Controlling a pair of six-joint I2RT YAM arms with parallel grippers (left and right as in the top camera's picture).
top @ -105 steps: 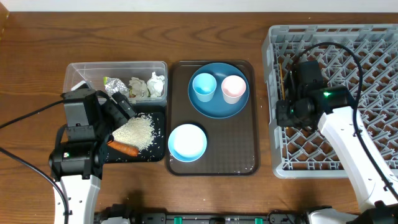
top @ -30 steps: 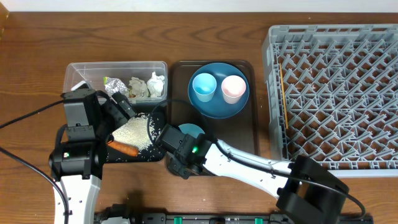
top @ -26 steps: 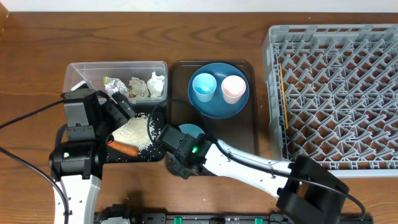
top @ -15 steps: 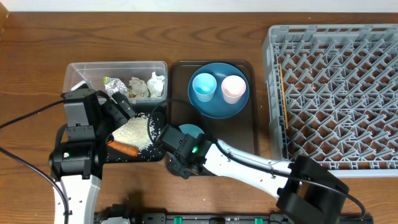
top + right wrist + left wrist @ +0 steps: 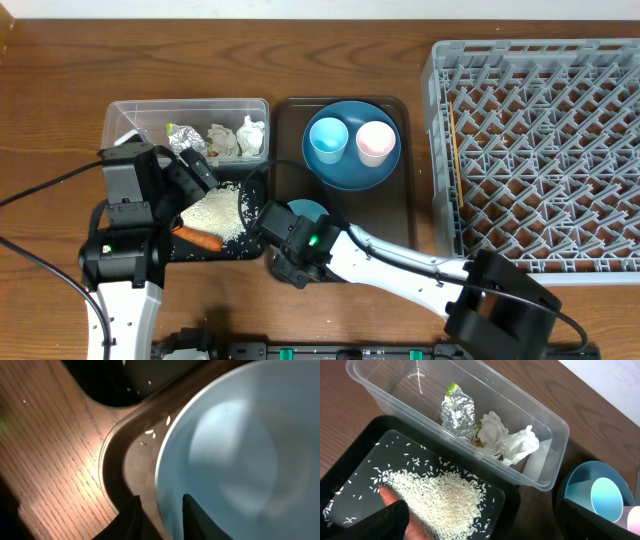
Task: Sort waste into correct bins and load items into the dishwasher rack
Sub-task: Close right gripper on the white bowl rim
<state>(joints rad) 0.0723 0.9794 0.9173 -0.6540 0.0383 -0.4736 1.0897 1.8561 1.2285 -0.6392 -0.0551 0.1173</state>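
Right gripper [image 5: 161, 520] closing, fingers [image 5: 131, 524] straddling the bowl [image 5: 240, 450] rim on the brown tray [image 5: 116, 460]. Left gripper [image 5: 198, 170] above rice [image 5: 440, 502] in black tray [image 5: 350, 480], opening unclear.

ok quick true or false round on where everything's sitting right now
1. The foil wrapper lies in the clear tub. True.
2. The carrot is in the clear tub too. False: it lies in the black tray, beside the rice.
3. The light-blue cup and the pink cup both stand on the blue plate. True.
4. The chopsticks lie on the brown tray. False: they are in the rack, along its left edge.
5. The right gripper has one finger on each side of the bowl rim. True.
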